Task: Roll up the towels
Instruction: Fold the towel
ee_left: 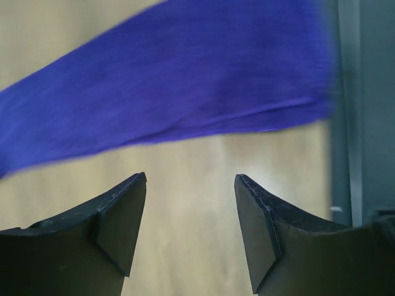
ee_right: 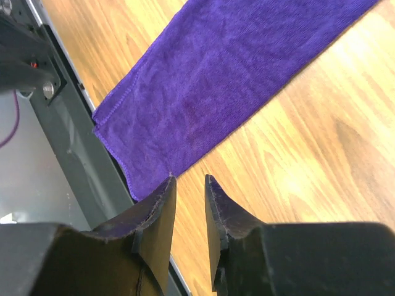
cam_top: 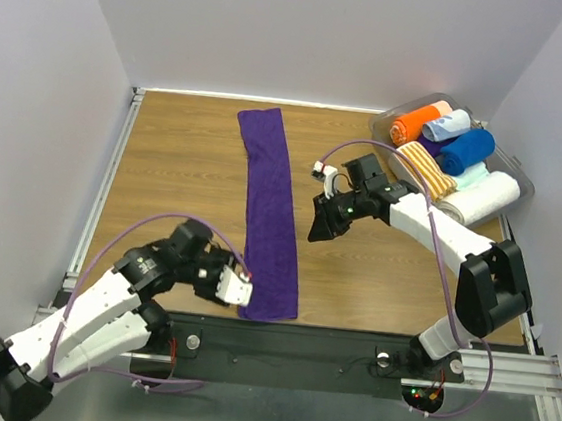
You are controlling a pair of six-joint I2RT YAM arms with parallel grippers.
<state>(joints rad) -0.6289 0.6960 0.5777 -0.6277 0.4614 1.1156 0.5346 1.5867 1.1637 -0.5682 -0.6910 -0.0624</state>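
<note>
A dark purple towel (cam_top: 269, 209) lies flat as a long narrow strip from the back of the table to its near edge; it also shows in the left wrist view (ee_left: 185, 80) and the right wrist view (ee_right: 228, 80). My left gripper (cam_top: 242, 291) (ee_left: 190, 179) hovers just left of the strip's near end, open and holding nothing. To the right of the strip, above bare wood, my right gripper (cam_top: 317, 230) (ee_right: 188, 179) is open by a narrow gap with nothing between the fingers. A royal blue towel (cam_top: 465, 149) sits rolled in the bin.
A clear plastic bin (cam_top: 525, 181) at the back right holds the orange roll (cam_top: 411, 124), pale blue roll (cam_top: 451, 123), striped roll (cam_top: 421, 170) and white roll (cam_top: 478, 198). A metal rail (cam_top: 346, 356) runs along the near edge of the table.
</note>
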